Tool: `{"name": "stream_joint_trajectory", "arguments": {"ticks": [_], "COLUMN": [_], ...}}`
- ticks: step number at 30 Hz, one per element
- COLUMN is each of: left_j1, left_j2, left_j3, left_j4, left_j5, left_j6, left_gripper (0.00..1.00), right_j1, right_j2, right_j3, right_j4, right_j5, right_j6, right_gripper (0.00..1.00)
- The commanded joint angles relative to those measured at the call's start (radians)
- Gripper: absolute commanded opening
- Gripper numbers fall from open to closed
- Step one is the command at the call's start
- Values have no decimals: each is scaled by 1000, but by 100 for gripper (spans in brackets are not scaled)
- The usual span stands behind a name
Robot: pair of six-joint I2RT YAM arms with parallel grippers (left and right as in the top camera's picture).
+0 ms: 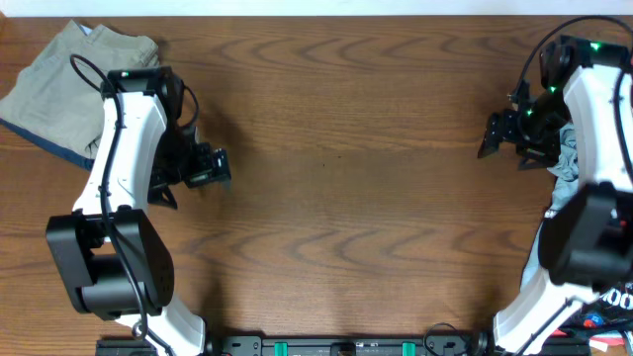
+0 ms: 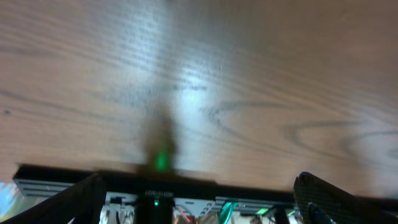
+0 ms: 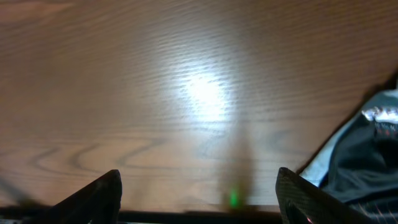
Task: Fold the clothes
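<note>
Folded khaki-beige trousers [image 1: 74, 79] lie at the far left corner of the table on top of a navy garment [image 1: 54, 148] whose edge shows beneath. My left gripper [image 1: 210, 166] is open and empty, hovering over bare wood right of that pile; in the left wrist view [image 2: 199, 196] its fingers are wide apart. A heap of light blue and dark clothes [image 1: 572, 158] lies at the right edge, partly hidden by the right arm, and shows in the right wrist view [image 3: 367, 149]. My right gripper [image 1: 499, 133] is open and empty, left of the heap [image 3: 199, 199].
The wooden table [image 1: 346, 168] spans the view. A black rail with cables [image 1: 346, 346] runs along the front edge. A red-and-black printed item [image 1: 608, 307] lies at the front right corner behind the right arm's base.
</note>
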Motion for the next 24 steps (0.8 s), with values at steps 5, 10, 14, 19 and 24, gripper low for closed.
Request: {"name": "stream_joint_trajectory", "arguments": {"ticks": [5, 10, 14, 19, 24], "left_j1": [3, -23, -29, -29, -29], "left_j2": [-270, -622, -850, -993, -1011], "left_j3": [-180, -419, -560, -596, -596], "left_j4": [92, 321, 496, 520, 520], "left_j5": [-8, -8, -9, -9, -9], "left_j6": [-2, -6, -5, -5, -5], "left_gripper": [98, 98, 98, 98, 98], "right_j1": [53, 185, 255, 265, 265], "right_j2": [-397, -759, -984, -1167, -1269], "right_j3": [-311, -599, -733, -769, -769], "right_j4": [181, 398, 500, 429, 358], "right_j5": [8, 113, 134, 134, 134], "right_j6": [23, 27, 27, 27, 27], "right_gripper": [99, 99, 99, 99, 99]}}
